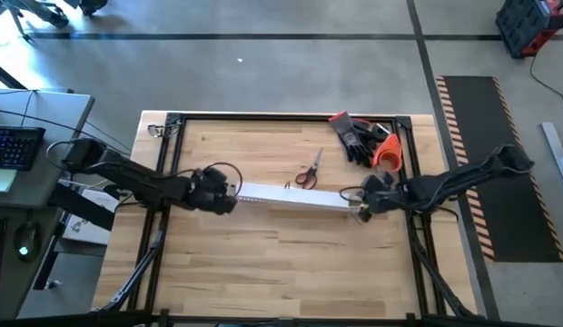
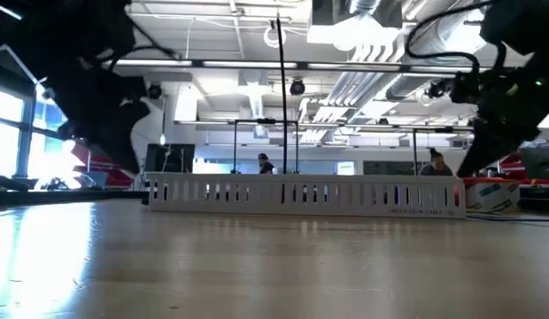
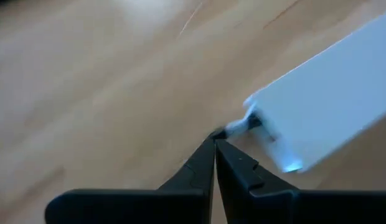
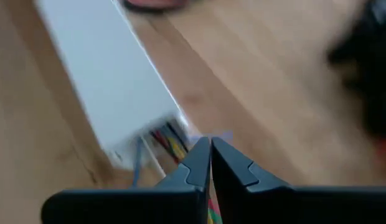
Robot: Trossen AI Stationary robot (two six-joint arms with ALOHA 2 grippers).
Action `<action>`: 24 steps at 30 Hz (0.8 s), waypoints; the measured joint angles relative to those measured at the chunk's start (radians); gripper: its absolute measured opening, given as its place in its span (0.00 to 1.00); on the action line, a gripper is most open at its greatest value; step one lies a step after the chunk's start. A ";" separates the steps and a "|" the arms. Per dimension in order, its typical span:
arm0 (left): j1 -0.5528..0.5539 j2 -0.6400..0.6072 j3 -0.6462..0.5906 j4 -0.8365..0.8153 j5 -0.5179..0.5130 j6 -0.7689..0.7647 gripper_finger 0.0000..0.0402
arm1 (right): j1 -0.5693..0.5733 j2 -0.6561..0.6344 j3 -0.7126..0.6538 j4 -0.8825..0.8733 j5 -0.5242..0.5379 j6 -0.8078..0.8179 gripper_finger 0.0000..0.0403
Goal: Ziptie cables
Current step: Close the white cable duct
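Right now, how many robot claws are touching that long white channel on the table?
2. The left gripper is shut at the white duct's left end; the right gripper is shut at its right end, where coloured wires stick out. Actual contact is hard to confirm.

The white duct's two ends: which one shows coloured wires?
The end at the right end effector: red and yellow wires emerge from the white duct there.

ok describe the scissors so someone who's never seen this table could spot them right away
On the wooden table, find the long white duct lying between the two grippers near the middle. Just behind its midpoint, toward the far edge, lie the scissors. Their red handles and thin metal blades set them apart from the black gloves in the far right corner.
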 joint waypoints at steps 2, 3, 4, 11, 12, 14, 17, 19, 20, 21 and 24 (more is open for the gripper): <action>-0.013 0.019 -0.037 0.004 0.000 -0.097 0.00 | 0.040 0.022 -0.023 0.016 0.003 0.089 0.00; -0.017 0.031 -0.055 0.011 -0.003 -0.130 0.00 | 0.057 0.036 -0.035 0.044 -0.001 0.116 0.00; -0.020 0.049 -0.073 0.034 -0.003 -0.156 0.00 | 0.072 0.048 -0.048 0.074 -0.008 0.140 0.00; -0.019 0.170 -0.155 0.447 -0.028 -0.116 0.00 | 0.089 0.174 -0.100 0.307 -0.011 0.174 0.00; -0.018 0.192 -0.155 0.513 -0.037 -0.096 0.00 | 0.085 0.192 -0.100 0.334 -0.012 0.161 0.00; -0.011 0.238 -0.156 0.630 -0.030 -0.042 0.00 | 0.072 0.226 -0.100 0.387 -0.013 0.120 0.00; -0.006 0.287 -0.149 0.715 -0.018 0.002 0.00 | 0.051 0.274 -0.103 0.431 -0.037 0.072 0.00; -0.005 0.301 -0.135 0.684 -0.010 -0.005 0.00 | 0.041 0.288 -0.101 0.438 -0.040 0.056 0.00; -0.006 0.296 -0.126 0.652 -0.007 -0.015 0.00 | 0.037 0.292 -0.099 0.435 -0.039 0.056 0.00; -0.006 0.289 -0.116 0.613 0.002 -0.025 0.00 | 0.035 0.291 -0.097 0.428 -0.039 0.057 0.00; -0.011 0.241 -0.082 0.442 0.004 -0.057 0.00 | 0.035 0.283 -0.096 0.408 -0.039 0.061 0.00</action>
